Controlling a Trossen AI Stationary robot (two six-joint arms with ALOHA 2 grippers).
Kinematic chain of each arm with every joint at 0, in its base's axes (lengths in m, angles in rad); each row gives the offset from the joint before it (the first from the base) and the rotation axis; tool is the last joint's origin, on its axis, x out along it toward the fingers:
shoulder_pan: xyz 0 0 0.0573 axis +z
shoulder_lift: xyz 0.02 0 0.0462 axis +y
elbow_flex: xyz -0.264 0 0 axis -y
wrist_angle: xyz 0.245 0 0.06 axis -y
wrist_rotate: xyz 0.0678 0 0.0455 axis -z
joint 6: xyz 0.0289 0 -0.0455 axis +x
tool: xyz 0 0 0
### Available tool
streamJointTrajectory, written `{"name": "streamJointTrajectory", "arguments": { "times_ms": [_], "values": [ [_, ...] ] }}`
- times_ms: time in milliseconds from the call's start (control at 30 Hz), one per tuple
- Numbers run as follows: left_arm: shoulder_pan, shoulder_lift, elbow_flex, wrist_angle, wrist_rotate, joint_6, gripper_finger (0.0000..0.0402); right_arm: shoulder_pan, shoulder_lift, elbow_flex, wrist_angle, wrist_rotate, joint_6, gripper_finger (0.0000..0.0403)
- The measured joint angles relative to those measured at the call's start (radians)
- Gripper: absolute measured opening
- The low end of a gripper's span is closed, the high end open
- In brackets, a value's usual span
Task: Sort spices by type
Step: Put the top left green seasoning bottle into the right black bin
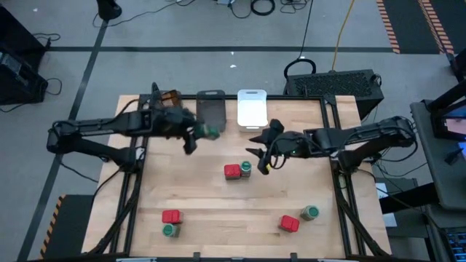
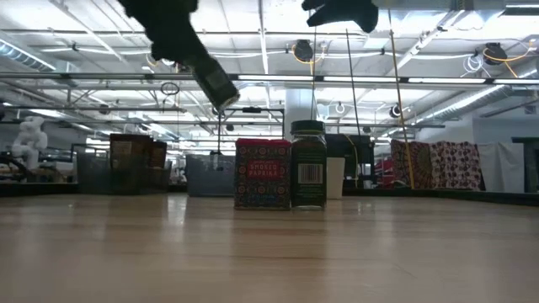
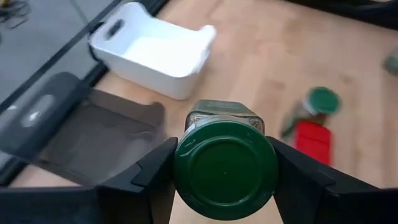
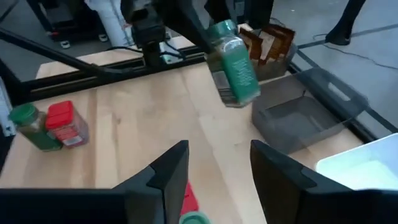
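- The left gripper [image 3: 225, 171] clamps a round green-lidded glass jar [image 3: 225, 163] above the table, short of the dark grey bin [image 1: 210, 109].
- The right gripper [image 4: 214, 171], fingers apart, hovers near the white bin [image 1: 252, 107].

A wooden table [image 1: 211, 204] is seen from above, framed by a dark metal frame [image 1: 133, 191]. At its far edge three bins are set in a row: a dark grey bin [image 1: 210, 109] in the middle, a white bin [image 1: 252, 108] just beside it, and a third bin [image 1: 168, 98] at the other side, partly hidden. In the wrist views the dark grey bin [image 3: 74, 134] and the white bin [image 3: 152, 50] are shown with handle slots in their end walls. On the grey floor beyond the table, cables [image 1: 262, 7] and a black case [image 1: 336, 84] are seen. Behind the table, a hall with ceiling lights [image 2: 303, 50] and patterned cloth [image 2: 438, 164] is shown.
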Motion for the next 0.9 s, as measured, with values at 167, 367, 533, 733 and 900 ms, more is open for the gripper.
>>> {"name": "streamJointTrajectory", "arguments": {
  "times_ms": [167,367,533,733,900],
  "values": [
    [0.111,0.165,0.152,-0.016,0.022,0.081,0.0211,-0.102,-0.038,0.0,-0.003,-0.129,-0.106,0.0079],
    [0.26,0.37,0.331,-0.062,0.046,0.105,0.0211,-0.286,-0.039,0.0,0.002,-0.342,-0.271,0.0009],
    [0.366,0.475,0.381,-0.066,0.061,0.052,0.0211,-0.431,0.001,0.001,0.043,-0.404,-0.338,0.0002],
    [0.444,0.542,0.384,-0.077,0.058,0.0,0.0211,-0.534,0.073,0.001,0.077,-0.504,-0.431,0.0001],
    [0.472,0.571,0.384,-0.059,0.059,0.151,0.0211,-0.575,0.135,0.001,0.092,-0.622,-0.414,0.0001]
  ]
}}
